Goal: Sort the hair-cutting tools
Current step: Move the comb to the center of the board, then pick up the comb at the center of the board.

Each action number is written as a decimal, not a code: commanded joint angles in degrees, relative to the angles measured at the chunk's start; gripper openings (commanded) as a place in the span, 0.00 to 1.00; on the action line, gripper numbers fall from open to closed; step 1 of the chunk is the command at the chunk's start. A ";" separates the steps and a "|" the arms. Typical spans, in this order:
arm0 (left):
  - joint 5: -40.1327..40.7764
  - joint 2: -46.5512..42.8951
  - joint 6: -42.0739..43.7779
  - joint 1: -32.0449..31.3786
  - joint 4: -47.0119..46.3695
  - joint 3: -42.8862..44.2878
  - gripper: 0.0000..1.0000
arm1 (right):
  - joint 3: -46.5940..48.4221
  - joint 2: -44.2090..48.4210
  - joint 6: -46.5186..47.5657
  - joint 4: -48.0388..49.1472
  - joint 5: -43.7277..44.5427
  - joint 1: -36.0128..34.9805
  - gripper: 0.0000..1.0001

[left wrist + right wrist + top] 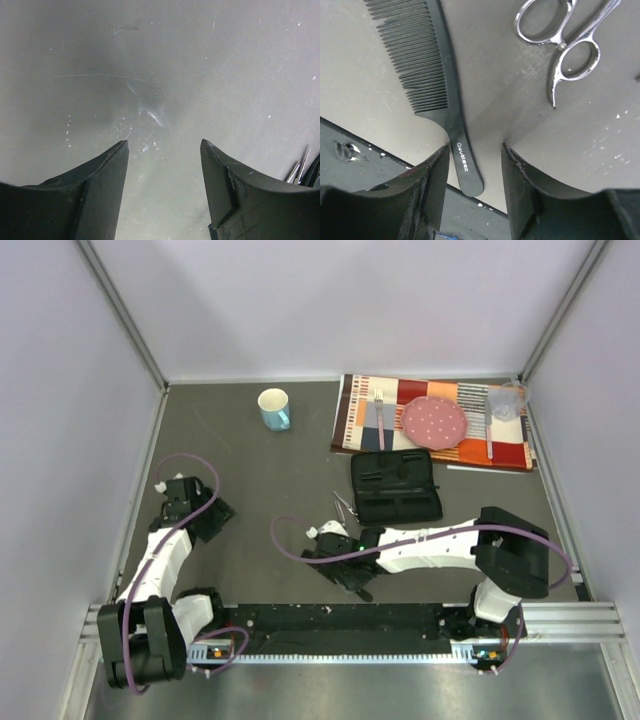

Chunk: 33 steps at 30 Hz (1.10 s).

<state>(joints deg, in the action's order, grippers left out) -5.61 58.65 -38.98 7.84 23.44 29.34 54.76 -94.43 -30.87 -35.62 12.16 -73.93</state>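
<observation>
On the grey counter [260, 490], right fingers [435, 185] stand parted astride the handled comb [432, 75], scissors [560, 45] beyond; left fingers [105, 180] gape empty.

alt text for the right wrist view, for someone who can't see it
A black handled comb lies on the grey table, its handle end between the open fingers of the right end effector. Silver scissors lie at upper right.

White-and-black arms [430, 545] trail looping purple cables [273, 536]; the right pincer [474, 146] has scuffed matte-black wedge fingers [520, 170]
</observation>
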 commanded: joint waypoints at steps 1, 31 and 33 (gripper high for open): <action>-0.63 -0.47 0.75 0.34 -2.08 -0.51 0.65 | -0.09 -2.15 1.43 1.51 -4.60 0.28 0.42; -0.46 0.41 1.10 0.34 -3.23 -1.31 0.65 | 2.45 -2.07 -9.20 -0.68 -11.73 -0.86 0.11; -0.55 0.50 1.01 0.34 -3.23 -1.31 0.65 | 2.63 -2.25 -9.29 -0.51 -10.94 -0.78 0.11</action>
<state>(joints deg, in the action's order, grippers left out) -5.78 58.78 -38.81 7.84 22.55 28.36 55.70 -95.44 -38.30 -35.83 1.91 -73.93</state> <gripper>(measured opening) 0.650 0.150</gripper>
